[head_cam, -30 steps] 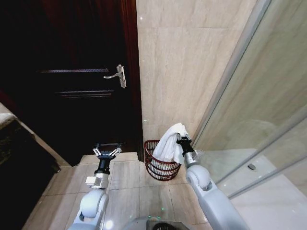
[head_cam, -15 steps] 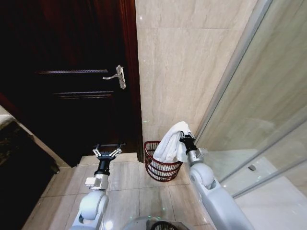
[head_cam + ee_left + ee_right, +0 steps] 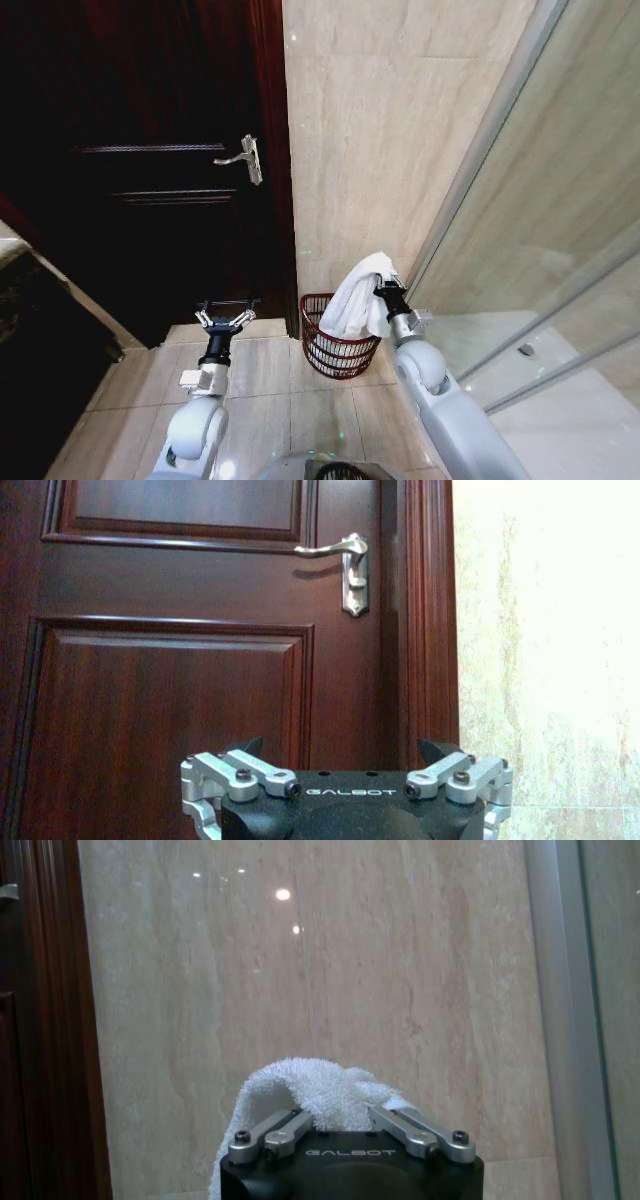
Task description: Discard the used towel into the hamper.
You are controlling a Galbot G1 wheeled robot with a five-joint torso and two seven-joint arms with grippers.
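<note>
Right end effector (image 3: 384, 288), clenched on the white towel (image 3: 358, 298), holds it draped above the hamper (image 3: 335, 347), which stands on the floor tiles (image 3: 265, 400) against the beige wall (image 3: 380, 140). Left end effector (image 3: 224, 318), fingers spread, hovers near the dark door (image 3: 150, 190).

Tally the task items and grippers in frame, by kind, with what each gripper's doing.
Towels: 1, white towel, clamped in the right gripper above the hamper's rim.
Hampers: 1, reddish-brown wire hamper on the floor by the wall.
Grippers: 2, right gripper shut on the towel; left gripper open, idle, facing the door.
Total: 4
</note>
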